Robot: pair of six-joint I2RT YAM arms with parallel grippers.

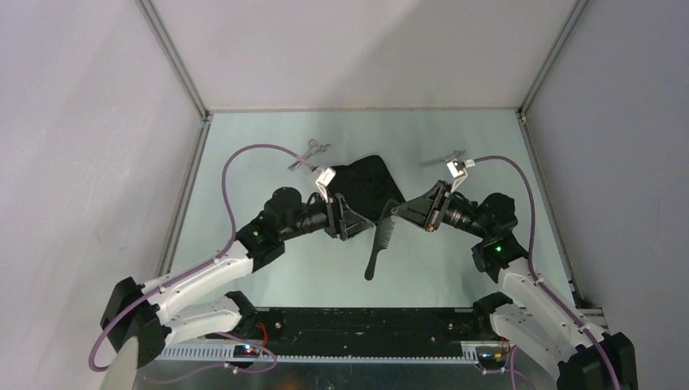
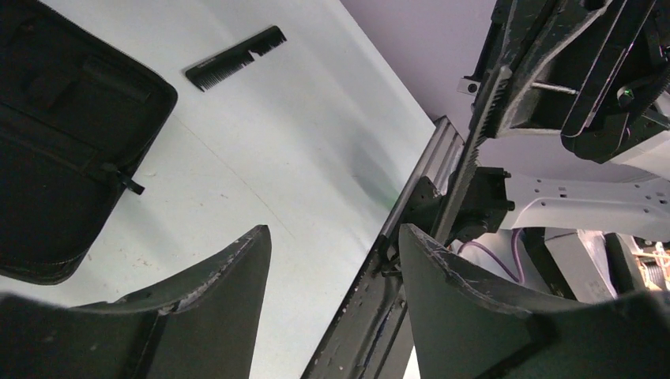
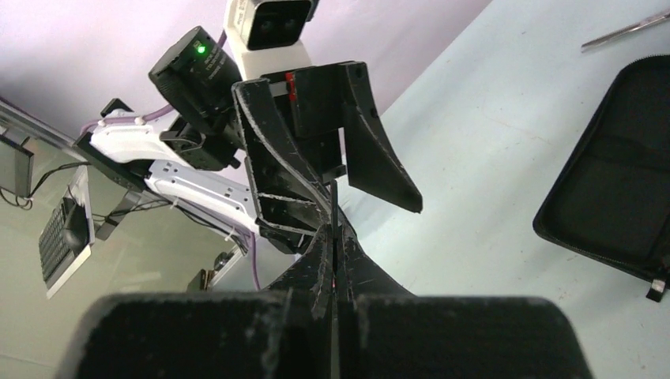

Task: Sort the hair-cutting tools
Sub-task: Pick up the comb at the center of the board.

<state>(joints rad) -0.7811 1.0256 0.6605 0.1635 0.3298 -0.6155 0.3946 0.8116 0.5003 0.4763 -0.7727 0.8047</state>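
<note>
The right gripper (image 1: 400, 213), pressed together, pinches the handled comb (image 1: 379, 248) near its toothed end. The comb's long axis runs back toward the bases, just in front of the spread, empty left gripper (image 1: 351, 219).

From above, the zip case (image 1: 370, 180) merges black on black with the left jaws over its near corner, so its edge there cannot be traced. The far-right scissors (image 1: 436, 160) run behind the right wrist camera (image 1: 457, 169) (too small to tell rings from blades). The handled comb (image 1: 379, 246) loses its top end inside the right jaws. The right wrist view cuts the far-left scissors (image 3: 624, 30) off at its right edge. The left wrist view crops the case at top and left.
</note>
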